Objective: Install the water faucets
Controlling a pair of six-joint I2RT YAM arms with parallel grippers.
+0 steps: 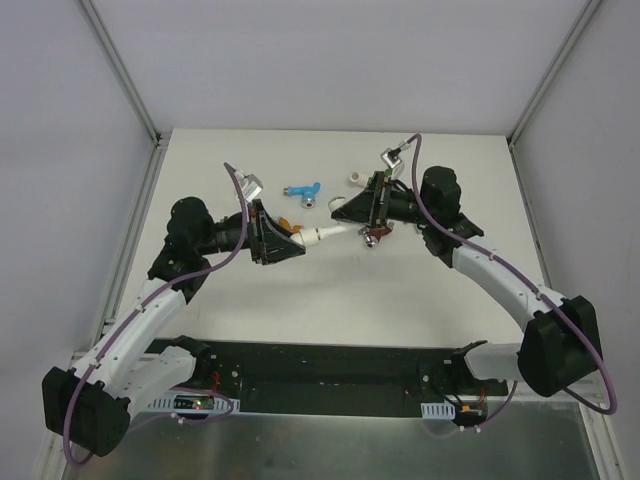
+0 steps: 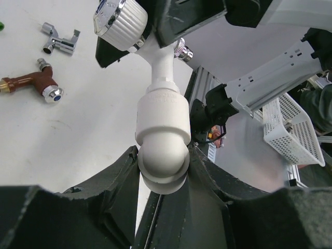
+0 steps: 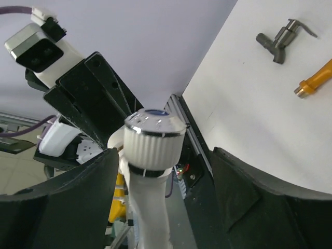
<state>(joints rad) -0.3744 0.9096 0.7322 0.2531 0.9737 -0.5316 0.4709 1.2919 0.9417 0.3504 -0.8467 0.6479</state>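
The left tool [image 2: 164,166] is clamping narrow on the rounded end of a white fitting [image 2: 162,116]. It is holding this fitting in the air above the bench [image 1: 400,300], probably so that the open end is facing the other arm and is not turning. The white faucet [image 2: 160,62] is sitting with its stem in that open end and is reaching straight out beyond the left fingertips, with its ribbed knob at the far end. How deep the thread is sitting, I cannot tell. The right tool [image 3: 165,155] is standing wide, one finger on each side of the knob and both apart from it, so it is gripping nothing. I think it is placed there because the knob end is the part to turn, and wide jaws are letting it take a new hold for another twist. The other faucets are lying on the bench and waiting. The brown faucet [image 2: 28,83] is below the right tool, and the blue faucet [image 1: 302,189] is beyond both tools. The grey faucet [image 3: 282,37] and the orange faucet [image 3: 317,77] are lying out past the right tool's one finger, well apart from it.
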